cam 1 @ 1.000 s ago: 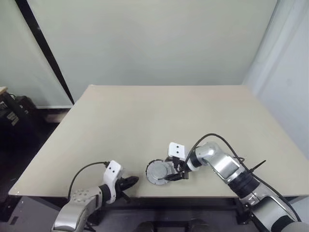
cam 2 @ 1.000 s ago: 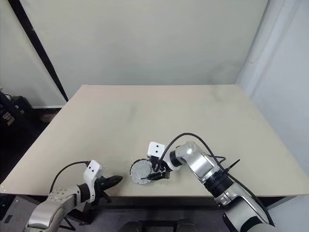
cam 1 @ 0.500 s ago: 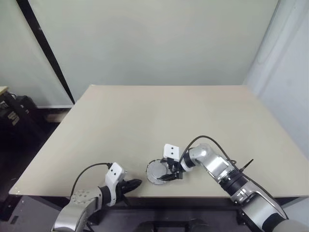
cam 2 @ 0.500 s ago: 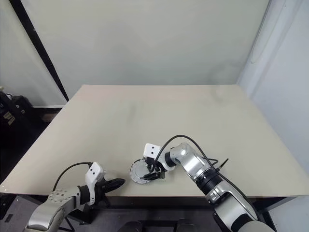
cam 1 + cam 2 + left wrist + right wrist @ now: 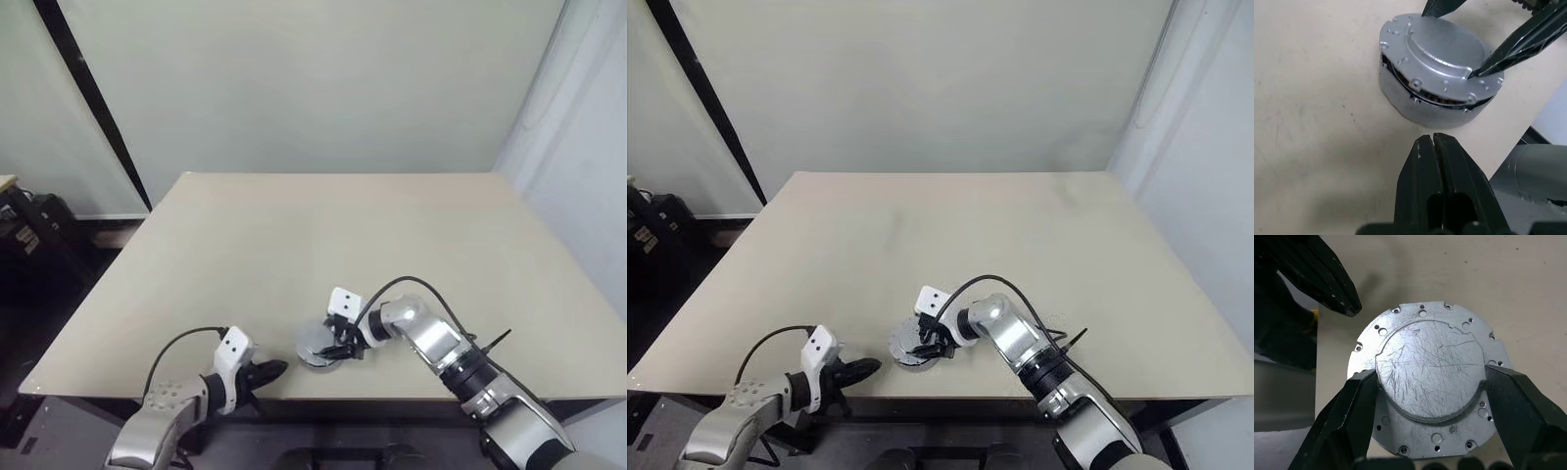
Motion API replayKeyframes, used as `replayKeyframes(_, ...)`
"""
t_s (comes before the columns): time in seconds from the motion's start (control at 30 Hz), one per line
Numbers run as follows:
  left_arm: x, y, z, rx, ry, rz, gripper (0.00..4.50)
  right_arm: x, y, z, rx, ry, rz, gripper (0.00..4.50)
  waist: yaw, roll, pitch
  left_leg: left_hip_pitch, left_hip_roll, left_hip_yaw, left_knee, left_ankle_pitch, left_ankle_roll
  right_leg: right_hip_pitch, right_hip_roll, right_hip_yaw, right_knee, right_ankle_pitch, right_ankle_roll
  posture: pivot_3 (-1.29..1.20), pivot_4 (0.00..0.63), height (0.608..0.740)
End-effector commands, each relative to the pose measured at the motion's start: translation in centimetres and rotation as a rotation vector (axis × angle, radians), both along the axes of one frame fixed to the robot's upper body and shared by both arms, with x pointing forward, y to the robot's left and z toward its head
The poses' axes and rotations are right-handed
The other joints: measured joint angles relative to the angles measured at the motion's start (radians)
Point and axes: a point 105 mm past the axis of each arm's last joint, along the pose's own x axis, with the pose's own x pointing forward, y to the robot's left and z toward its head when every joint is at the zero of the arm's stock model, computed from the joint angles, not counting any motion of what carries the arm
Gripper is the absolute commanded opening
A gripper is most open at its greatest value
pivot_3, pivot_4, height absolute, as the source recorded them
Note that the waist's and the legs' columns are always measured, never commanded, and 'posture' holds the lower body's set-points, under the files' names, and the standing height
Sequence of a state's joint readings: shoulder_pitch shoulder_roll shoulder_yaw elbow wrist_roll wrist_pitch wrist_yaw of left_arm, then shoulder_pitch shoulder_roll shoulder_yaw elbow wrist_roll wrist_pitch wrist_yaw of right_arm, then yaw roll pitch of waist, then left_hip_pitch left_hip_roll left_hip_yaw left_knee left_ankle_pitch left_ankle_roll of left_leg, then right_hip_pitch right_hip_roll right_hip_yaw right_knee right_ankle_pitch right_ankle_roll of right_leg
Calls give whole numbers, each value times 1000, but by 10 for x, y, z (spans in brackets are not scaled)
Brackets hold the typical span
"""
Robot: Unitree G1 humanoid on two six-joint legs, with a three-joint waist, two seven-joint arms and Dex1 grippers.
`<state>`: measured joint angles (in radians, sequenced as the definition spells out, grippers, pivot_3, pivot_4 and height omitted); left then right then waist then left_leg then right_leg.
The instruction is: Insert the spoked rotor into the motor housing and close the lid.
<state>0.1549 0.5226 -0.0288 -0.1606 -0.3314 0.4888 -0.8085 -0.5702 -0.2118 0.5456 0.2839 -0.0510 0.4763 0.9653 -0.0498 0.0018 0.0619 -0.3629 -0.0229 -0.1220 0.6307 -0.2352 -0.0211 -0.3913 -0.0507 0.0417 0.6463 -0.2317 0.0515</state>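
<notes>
Since a second ago, right end effector has crept left over the motor housing near the counter front edge. Left wrist view: scratched silvery lid sits on it, copper windings showing below; left end effector pinched closed. Right wrist view: black fingers clasp the lid's raised centre.

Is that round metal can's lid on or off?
On. The lid lies flat atop the motor housing, copper windings peeking through the seam; the right claw straddles its raised centre.
</notes>
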Motion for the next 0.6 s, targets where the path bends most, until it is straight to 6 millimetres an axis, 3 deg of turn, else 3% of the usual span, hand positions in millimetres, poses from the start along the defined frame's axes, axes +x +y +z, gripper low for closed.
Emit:
replayKeyframes(0.03, 5, -4, 8, -4, -45, -15, 0, 0, 5, 11, 10, -55, 13, 3191, 0, 0, 0, 0, 0, 0, 0, 0, 0, 0, 0, 0, 0, 0, 0, 0, 0, 740)
replayKeyframes(0.6, 11, -10, 7, -11, -59, -14, 0, -4, -6, -1, -107, -90, 34, 3191, 1, 0, 0, 1, 0, 0, 0, 0, 0, 1, 0, 0, 0, 0, 0, 0, 0, 740)
